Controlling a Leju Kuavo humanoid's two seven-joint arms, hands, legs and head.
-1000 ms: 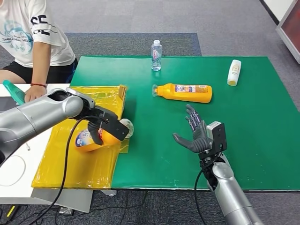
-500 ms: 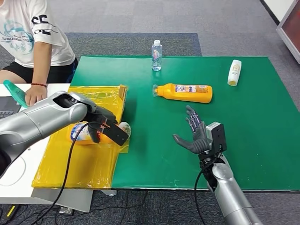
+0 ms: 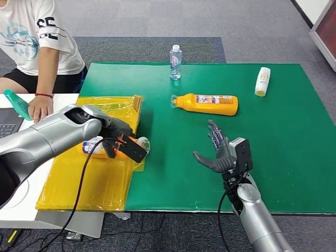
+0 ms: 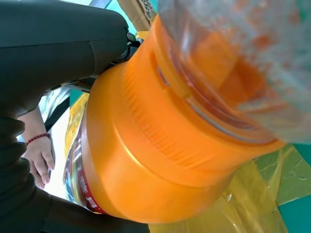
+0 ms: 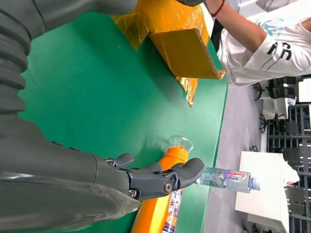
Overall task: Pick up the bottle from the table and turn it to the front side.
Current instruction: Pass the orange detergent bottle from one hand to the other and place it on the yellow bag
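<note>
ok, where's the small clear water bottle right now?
In the head view the clear water bottle stands upright at the far edge of the green mat, near its middle, just beyond the cap end of the orange bottle lying on its side.

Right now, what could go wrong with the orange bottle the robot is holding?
The left hand holds the orange bottle low over the crinkly yellow sheet, so it might snag or slip as it turns. A person's hand rests nearby and could get bumped.
</note>
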